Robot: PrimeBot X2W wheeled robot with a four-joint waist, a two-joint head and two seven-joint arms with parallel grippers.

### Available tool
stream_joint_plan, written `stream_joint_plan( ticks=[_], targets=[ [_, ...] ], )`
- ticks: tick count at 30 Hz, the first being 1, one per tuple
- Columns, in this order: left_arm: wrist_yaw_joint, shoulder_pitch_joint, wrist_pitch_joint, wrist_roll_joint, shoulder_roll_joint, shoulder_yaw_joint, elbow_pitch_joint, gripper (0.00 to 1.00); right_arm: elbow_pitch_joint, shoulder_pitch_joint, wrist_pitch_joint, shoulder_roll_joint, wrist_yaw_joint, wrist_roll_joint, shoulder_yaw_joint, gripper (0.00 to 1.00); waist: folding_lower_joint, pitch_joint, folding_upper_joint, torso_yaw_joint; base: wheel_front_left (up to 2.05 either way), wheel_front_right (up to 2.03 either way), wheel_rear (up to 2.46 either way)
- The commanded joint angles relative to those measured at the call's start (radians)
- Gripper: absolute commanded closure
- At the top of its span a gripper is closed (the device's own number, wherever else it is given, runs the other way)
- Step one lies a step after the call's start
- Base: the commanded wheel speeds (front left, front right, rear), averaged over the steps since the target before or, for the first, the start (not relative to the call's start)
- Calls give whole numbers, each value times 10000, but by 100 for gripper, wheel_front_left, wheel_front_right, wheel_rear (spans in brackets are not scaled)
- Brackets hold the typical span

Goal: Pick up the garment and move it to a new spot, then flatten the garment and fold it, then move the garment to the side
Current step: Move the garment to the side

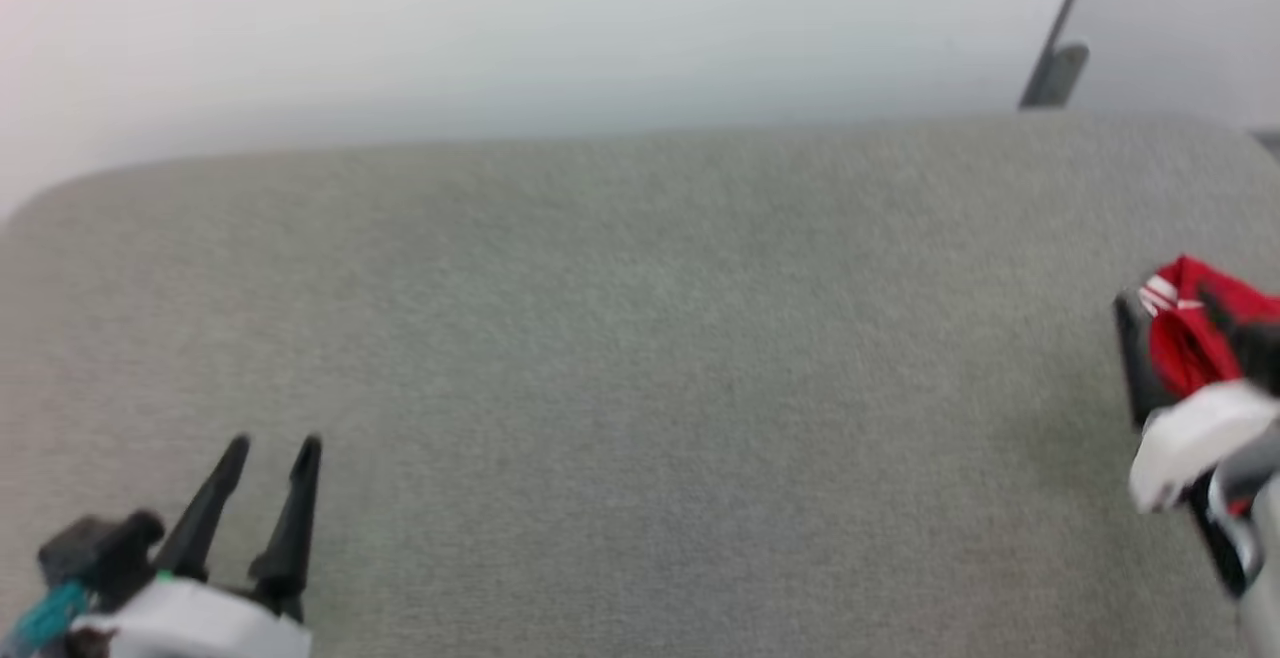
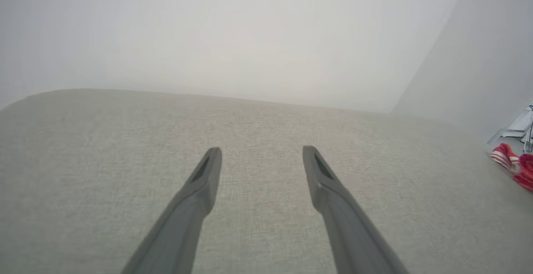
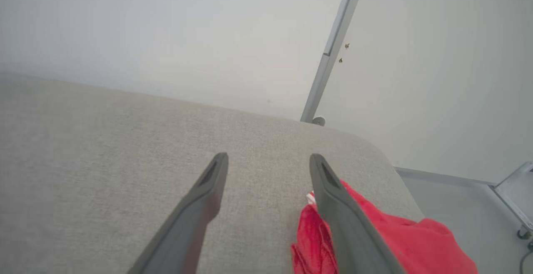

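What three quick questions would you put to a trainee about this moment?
1. True or false: the shirt lies by the right edge of the grey cushion.
2. The left jaws are: A) shut on the shirt; B) open over bare cushion; C) shut on nothing.
3. Which are closer to the shirt, the left jaws or the right jaws?

Key: 1 true; 2 B; 3 the right jaws, which stand open with one finger over the red cloth.
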Motion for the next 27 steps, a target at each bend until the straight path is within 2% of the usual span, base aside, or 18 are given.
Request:
stream_joint_plan(
  ticks=[1,7,13,27],
  targets=[
    [-24,321,3,129,-49,162,-33,0,-204,442,-41,75,-21,-34,-125,0,0,-782,0,598,0,0,0],
    [-13,1308,3,673,-362,1131,-388,0,-1495,1855,-43,447,-21,-303,-469,0,0,-1103,0,888,0,0,0],
    [-17,1949,4,1229,-907,1847,-704,0,-2610,2974,-43,915,-21,-578,-943,0,0,-1286,0,1114,0,0,0],
    [-22,2672,4,1628,-1402,2421,-1140,0,-4408,5115,-44,2009,-20,-1175,-1731,0,0,-1396,0,1207,0,0,0]
  ],
)
